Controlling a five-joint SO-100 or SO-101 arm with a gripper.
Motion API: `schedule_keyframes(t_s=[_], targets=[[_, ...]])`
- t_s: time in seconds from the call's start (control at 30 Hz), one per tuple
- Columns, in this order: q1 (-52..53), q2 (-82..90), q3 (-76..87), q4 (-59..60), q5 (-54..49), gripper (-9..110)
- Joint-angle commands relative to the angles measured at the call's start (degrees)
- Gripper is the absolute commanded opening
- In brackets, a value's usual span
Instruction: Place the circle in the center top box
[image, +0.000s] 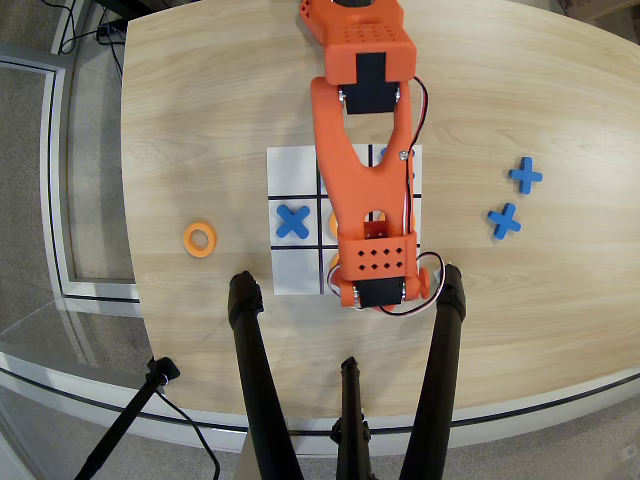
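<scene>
In the overhead view my orange arm (365, 190) reaches across the white nine-cell board (293, 170) and covers parts of its middle and right columns. The wrist housing (375, 265) sits over the right cell and part of the middle cell of the near edge row, and the fingers are hidden beneath it. An orange curved edge that looks like a circle (333, 263) peeks out at the housing's left side in that middle cell. Another orange edge (328, 218) shows in the board's centre cell. One loose circle (200, 238) lies on the table left of the board. The far row's middle cell is mostly hidden by the arm.
A blue cross (292, 221) fills the left middle cell, and a blue bit (385, 151) shows in the far right cell. Two more blue crosses (525, 175) (503, 219) lie right of the board. Black tripod legs (255, 370) (441, 360) stand along the near edge.
</scene>
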Motion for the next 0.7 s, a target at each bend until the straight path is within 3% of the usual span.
schedule_keyframes(t_s=[0.0, 0.67], targets=[[0.4, 0.0, -3.4, -0.3, -0.4, 0], [1.5, -2.0, -9.3, 3.8, -2.3, 3]])
